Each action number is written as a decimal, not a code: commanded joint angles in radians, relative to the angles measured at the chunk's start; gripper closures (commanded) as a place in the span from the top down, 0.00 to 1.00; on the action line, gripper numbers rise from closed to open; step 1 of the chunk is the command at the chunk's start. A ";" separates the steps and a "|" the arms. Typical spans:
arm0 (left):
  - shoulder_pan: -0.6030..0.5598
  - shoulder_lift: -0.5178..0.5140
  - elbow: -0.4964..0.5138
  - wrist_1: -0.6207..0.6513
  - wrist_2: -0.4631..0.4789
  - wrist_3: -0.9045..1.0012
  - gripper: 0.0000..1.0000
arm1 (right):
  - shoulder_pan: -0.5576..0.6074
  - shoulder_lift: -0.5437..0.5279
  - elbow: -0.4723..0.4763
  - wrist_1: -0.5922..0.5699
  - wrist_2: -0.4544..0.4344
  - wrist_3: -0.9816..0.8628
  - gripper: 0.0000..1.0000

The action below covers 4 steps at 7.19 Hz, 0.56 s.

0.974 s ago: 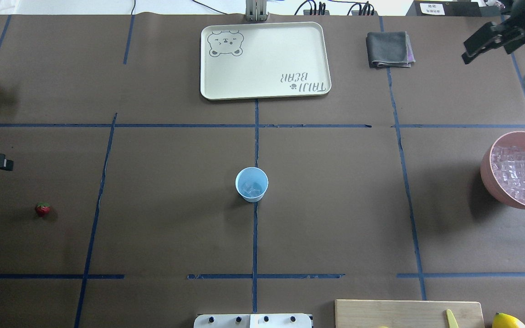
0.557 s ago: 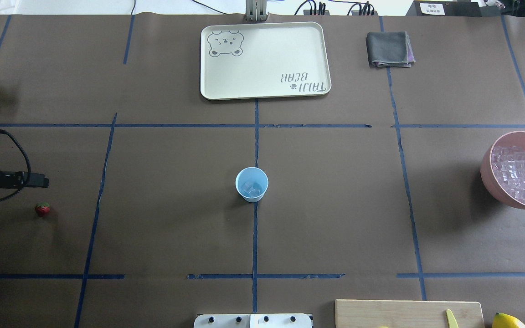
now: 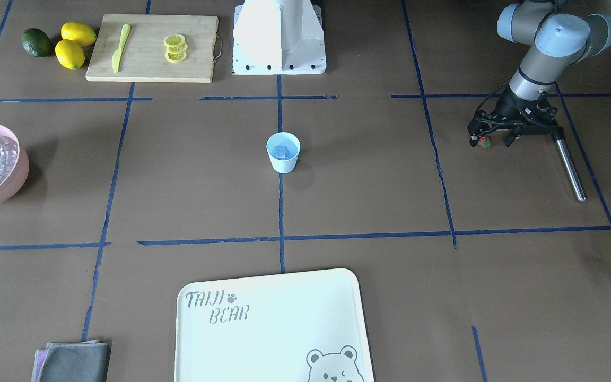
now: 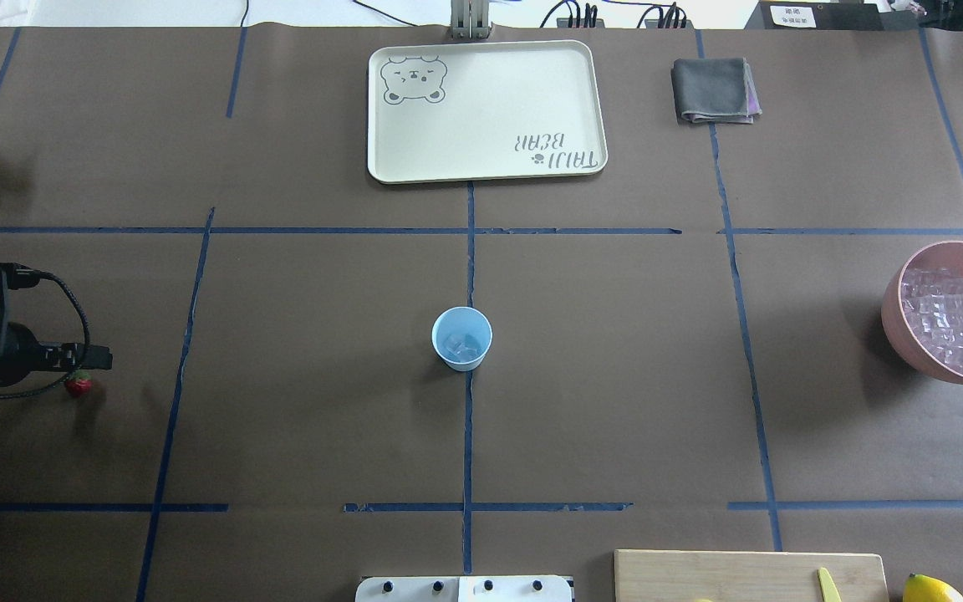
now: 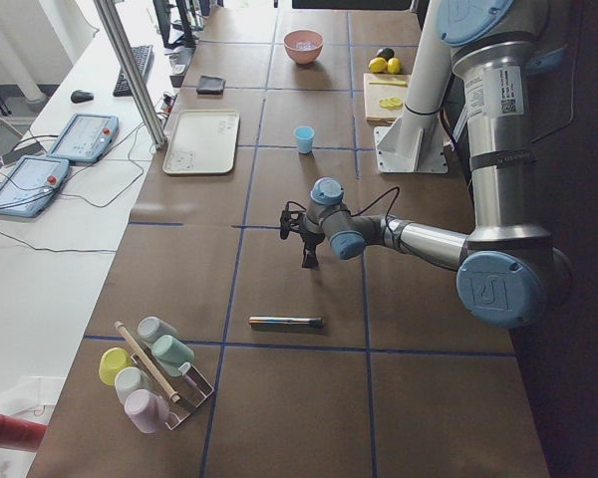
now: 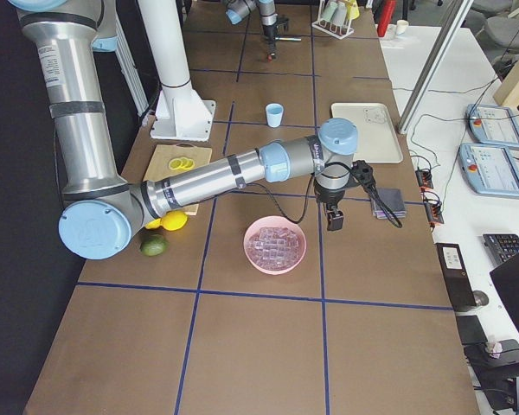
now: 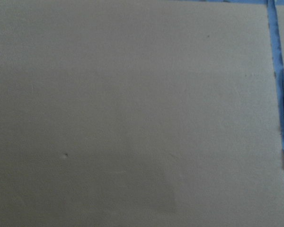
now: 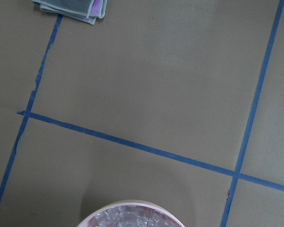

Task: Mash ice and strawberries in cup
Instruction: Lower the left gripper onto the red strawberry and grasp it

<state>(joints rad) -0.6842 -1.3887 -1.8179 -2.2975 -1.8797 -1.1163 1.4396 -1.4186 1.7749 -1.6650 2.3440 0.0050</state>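
Note:
The pale-blue cup stands at the table's middle with a few clear ice cubes inside; the front-facing view also shows the cup. A small red strawberry lies on the table near the robot's left edge. My left gripper hangs low over it, open, its fingers either side of the berry. From overhead the strawberry peeks out just under that gripper. My right gripper shows only in the right-side view, beside the pink bowl; I cannot tell its state.
A pink bowl full of ice sits at the right edge. A metal rod lies next to the left arm. A cream tray, a folded grey cloth, a cutting board with lemon slices, lemons and an avocado stand around.
My left arm has come in from the left edge and down over the strawberry. My right arm has drawn back out of the overhead view at the top right.

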 commanded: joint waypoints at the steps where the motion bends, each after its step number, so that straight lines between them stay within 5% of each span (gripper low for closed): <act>1: 0.011 0.007 0.005 0.001 -0.001 -0.002 0.98 | 0.001 -0.005 -0.002 0.007 0.001 0.003 0.99; 4: 0.031 0.008 0.006 0.001 -0.002 -0.002 0.93 | 0.001 -0.007 -0.002 0.007 0.000 0.004 0.99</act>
<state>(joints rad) -0.6590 -1.3812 -1.8127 -2.2964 -1.8810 -1.1182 1.4404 -1.4244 1.7733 -1.6583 2.3441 0.0090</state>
